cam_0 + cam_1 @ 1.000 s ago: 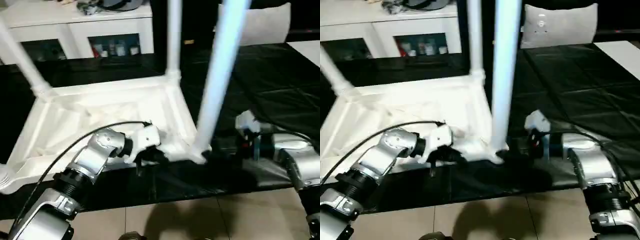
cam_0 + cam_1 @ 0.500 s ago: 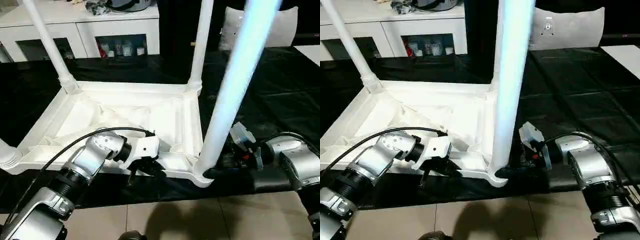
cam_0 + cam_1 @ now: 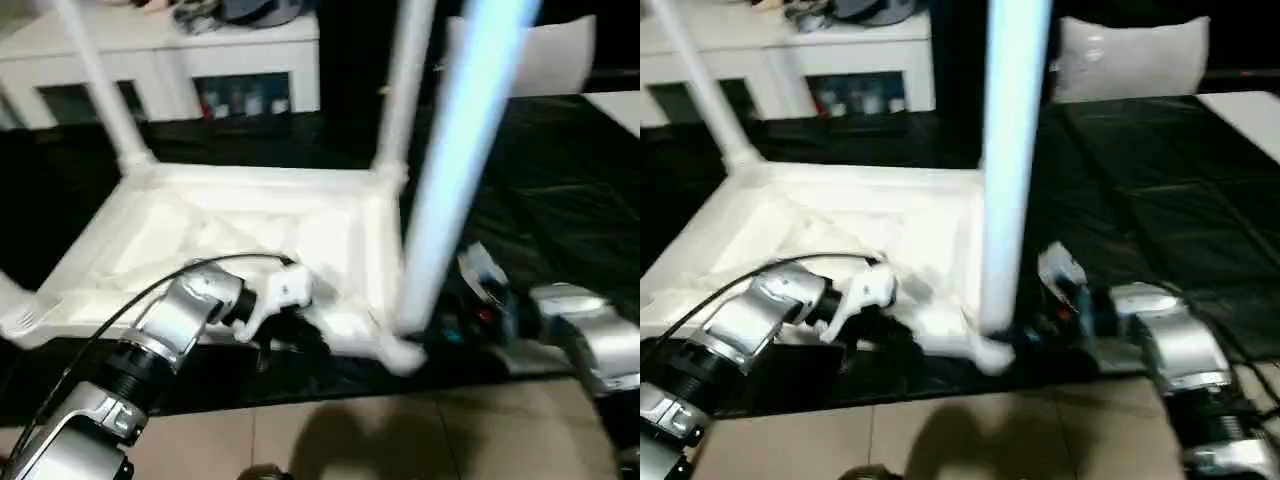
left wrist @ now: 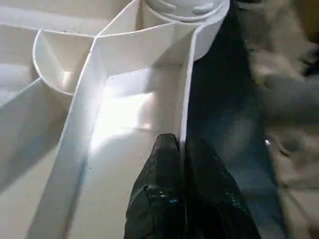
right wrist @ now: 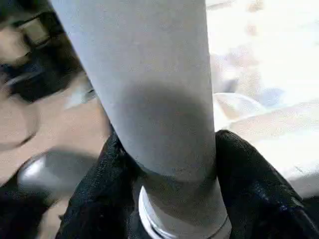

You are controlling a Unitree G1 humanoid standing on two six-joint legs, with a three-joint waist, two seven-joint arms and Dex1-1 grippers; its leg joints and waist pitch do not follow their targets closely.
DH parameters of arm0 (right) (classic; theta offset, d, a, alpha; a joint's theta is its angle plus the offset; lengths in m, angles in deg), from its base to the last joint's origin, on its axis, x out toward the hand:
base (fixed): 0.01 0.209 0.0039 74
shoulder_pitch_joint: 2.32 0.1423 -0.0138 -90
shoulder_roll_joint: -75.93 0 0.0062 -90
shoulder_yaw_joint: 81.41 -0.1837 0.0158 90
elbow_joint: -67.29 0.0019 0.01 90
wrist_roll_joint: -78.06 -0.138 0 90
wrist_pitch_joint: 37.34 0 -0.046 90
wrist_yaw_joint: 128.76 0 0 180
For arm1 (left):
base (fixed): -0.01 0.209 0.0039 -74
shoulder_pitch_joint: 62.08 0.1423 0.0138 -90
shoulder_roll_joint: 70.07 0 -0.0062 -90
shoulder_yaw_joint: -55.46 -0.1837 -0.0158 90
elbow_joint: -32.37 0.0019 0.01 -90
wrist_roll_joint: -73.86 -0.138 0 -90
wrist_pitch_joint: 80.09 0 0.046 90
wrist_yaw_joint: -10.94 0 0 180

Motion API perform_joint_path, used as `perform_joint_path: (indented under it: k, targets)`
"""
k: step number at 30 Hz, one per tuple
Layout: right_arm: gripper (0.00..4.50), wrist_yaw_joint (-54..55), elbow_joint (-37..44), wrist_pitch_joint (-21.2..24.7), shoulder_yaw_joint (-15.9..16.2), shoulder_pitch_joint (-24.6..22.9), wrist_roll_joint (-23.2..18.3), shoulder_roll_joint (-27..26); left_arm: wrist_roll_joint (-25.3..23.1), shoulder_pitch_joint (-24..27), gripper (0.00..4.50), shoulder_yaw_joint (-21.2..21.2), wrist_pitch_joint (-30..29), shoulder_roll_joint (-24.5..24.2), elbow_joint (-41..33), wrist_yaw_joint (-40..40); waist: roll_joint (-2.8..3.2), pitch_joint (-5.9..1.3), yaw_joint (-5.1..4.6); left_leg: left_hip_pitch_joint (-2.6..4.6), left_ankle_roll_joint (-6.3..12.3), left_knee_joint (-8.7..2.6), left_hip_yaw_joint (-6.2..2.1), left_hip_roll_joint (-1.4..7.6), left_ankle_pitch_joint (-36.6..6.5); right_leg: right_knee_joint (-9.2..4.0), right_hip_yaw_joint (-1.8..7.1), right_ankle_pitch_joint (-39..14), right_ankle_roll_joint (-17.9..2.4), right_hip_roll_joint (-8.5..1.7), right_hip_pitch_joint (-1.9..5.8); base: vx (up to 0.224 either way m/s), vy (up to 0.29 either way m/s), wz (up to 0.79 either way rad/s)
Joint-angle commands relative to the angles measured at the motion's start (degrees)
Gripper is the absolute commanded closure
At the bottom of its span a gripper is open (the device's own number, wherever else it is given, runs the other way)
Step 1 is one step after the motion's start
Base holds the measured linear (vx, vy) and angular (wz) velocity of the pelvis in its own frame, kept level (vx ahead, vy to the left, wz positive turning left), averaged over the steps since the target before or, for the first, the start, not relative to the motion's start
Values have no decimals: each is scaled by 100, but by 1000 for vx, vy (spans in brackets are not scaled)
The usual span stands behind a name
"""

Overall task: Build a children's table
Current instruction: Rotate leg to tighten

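Observation:
The white children's table [image 3: 250, 225] lies upside down on a black mat, its legs pointing up. My left gripper [image 4: 180, 142] is shut on the thin near rim [image 4: 187, 89] of the top, one finger on each side of the wall, a short way left of the near right corner socket [image 4: 182, 7]. My right gripper [image 5: 174, 149] hugs the base of the near right leg [image 3: 450, 170] just above its socket, with a black finger [image 5: 249, 169] pressed on either side. Two far legs [image 3: 400, 90] stand upright in their corners.
A white cabinet with glass doors [image 3: 200, 60] stands behind the table, and a grey cushion [image 3: 560, 55] is at the back right. The black mat [image 3: 560, 200] stretches to the right. Tiled floor [image 3: 350, 440] begins right at the near edge.
My right gripper's fingers have drawn in around the near right leg's base. The left gripper keeps its hold on the rim. The head view has swung and tilted.

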Motion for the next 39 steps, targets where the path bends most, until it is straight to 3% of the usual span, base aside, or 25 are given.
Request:
perform_joint_path:
  k: [1,2,3,4,5,6,7,8,9,10,11,12,13,14,15,17,21,24,27,29,32,35,36,39]
  targets:
    - [248,1060,-148,357,207,208,209,-564,156,-18,450,-13,-425,532,-144,-507,-116,-260,-71,35,63,-501,-234,401,-1525,-679,305,-3347,-526,-511,265,0,0,0]
    - [248,1060,-148,357,207,208,209,-564,156,-18,450,-13,-425,532,-144,-507,-118,-260,-124,34,10,-502,-246,399,-1569,-685,298,-3399,-472,-509,268,0,0,0]
    - [248,1851,-332,600,124,329,390,-946,147,-107,450,138,-739,834,-50,-976,-113,-244,-251,23,-11,-509,-268,386,-1779,-722,265,-3567,-343,-486,263,0,0,0]
    - [249,1984,-360,638,109,349,417,-1013,144,-127,450,169,-804,892,-30,-1065,-85,-240,-295,63,-43,-497,-258,377,-1839,-745,260,-3611,-348,-477,223,0,0,0]
    - [249,2302,-418,731,75,396,478,-1173,136,-175,450,246,-967,1037,18,-1286,-106,-220,-387,85,-53,-468,-269,339,-1985,-810,218,-3817,-287,-478,209,0,0,0]
    - [250,2722,-562,801,-16,488,530,-1368,137,-240,450,337,-1067,1197,105,-1527,-78,-221,-407,128,-37,-452,-263,327,-2063,-844,203,-3898,-260,-483,196,0,0,0]
    - [250,2998,-643,852,-80,544,560,-1490,135,-276,450,392,-1139,1293,144,-1673,-53,-203,-496,158,-23,-447,-276,308,-2221,-890,136,-4009,-197,-472,192,0,0,0]
    - [250,3544,-961,729,-206,707,603,-1757,154,-383,450,554,-1207,1521,305,-2067,17,-203,-567,167,-58,-461,-312,324,-2413,-914,82,-3982,-126,-467,212,0,0,0]
    - [250,3948,-1168,654,-304,817,647,-1959,159,-455,450,677,-1285,1689,400,-2359,18,-204,-628,186,-80,-475,-321,339,-2555,-932,53,-3893,-135,-446,203,0,0,0]
    - [250,4255,-1399,369,-360,925,708,-2123,152,-543,450,815,-1291,1851,537,-2701,58,-200,-721,203,-122,-498,-360,376,-2905,-943,-42,-3727,-99,-440,236,0,0,0]
    - [250,4470,-1640,-36,-433,1031,739,-2309,137,-636,450,972,-1276,2021,681,-3099,96,-213,-797,192,-164,-564,-420,439,-3242,-901,-83,-3397,-77,-442,318,-4,53,-1]
    - [216,4520,-1709,-179,-479,1064,722,-2383,127,-665,450,1023,-1241,2074,718,-3237,106,-220,-856,157,-162,-604,-435,469,-3374,-859,-46,-3063,-148,-476,343,-4,53,-1]
    - [195,4520,-1709,-179,-479,1064,722,-2383,127,-665,450,1023,-1241,2074,718,-3237,106,-220,-856,157,-162,-604,-435,469,-3374,-859,-46,-3063,-148,-476,343,0,0,0]
    - [181,4559,-1750,-317,-571,1094,691,-2488,80,-675,450,1043,-1210,2111,701,-3325,76,-244,-863,117,-101,-601,-408,420,-3119,-844,54,-2834,-329,-534,331,0,0,0]
    - [181,4534,-1734,-325,-585,1092,679,-2503,70,-670,450,1030,-1206,2107,686,-3297,67,-244,-867,101,-64,-587,-391,400,-2967,-848,82,-2821,-407,-554,325,0,0,0]
    - [172,4406,-1633,-357,-604,1061,653,-2515,23,-628,450,944,-1166,2057,595,-3144,31,-285,-816,-7,168,-573,-365,411,-2189,-767,178,-2423,-670,-581,374,0,0,0]
    - [123,4014,-1284,-718,-421,829,803,-2212,-75,-489,450,762,-1034,1798,421,-2791,5,-349,-698,-58,504,-517,-292,448,-1159,-628,247,-1463,-1002,-576,397,0,0,0]
    - [97,3828,-1203,-869,-467,748,733,-2071,-97,-462,450,707,-921,1676,434,-2682,-10,-394,-593,-84,739,-445,-243,417,-572,-560,248,-1036,-1131,-557,391,0,0,0]
    - [77,3259,-960,-1120,-588,605,587,-1639,-129,-390,450,587,-706,1392,418,-2349,4,-410,-487,-91,895,-404,-222,420,-373,-523,250,-875,-1111,-550,384,0,0,0]
    - [51,2263,-501,-1153,-560,375,369,-1018,-119,-343,450,481,-553,1076,354,-1910,21,-425,-413,-110,1061,-367,-224,432,-52,-464,238,-540,-1142,-512,357,0,0,0]
    - [25,1719,-265,-1029,-529,246,240,-677,-114,-341,450,421,-414,925,347,-1668,10,-418,-306,-80,1159,-363,-209,457,-137,-459,242,-611,-1102,-493,338,0,0,0]
    - [2,1073,-58,-861,-460,128,114,-219,-160,-349,450,240,-134,684,368,-1228,19,-391,-232,-47,977,-407,-224,499,-436,-509,232,-1167,-1000,-478,318,0,0,0]
    - [2,854,-28,-881,-420,97,111,-59,-168,-345,450,166,4,594,374,-1031,-2,-386,-220,-48,903,-408,-209,497,-521,-512,247,-1253,-986,-486,316,0,0,0]
    - [2,337,-25,-973,-309,66,67,267,-105,-299,450,-26,456,378,334,-471,9,-389,-194,-32,822,-411,-196,503,-595,-516,261,-1283,-1006,-485,295,0,0,0]
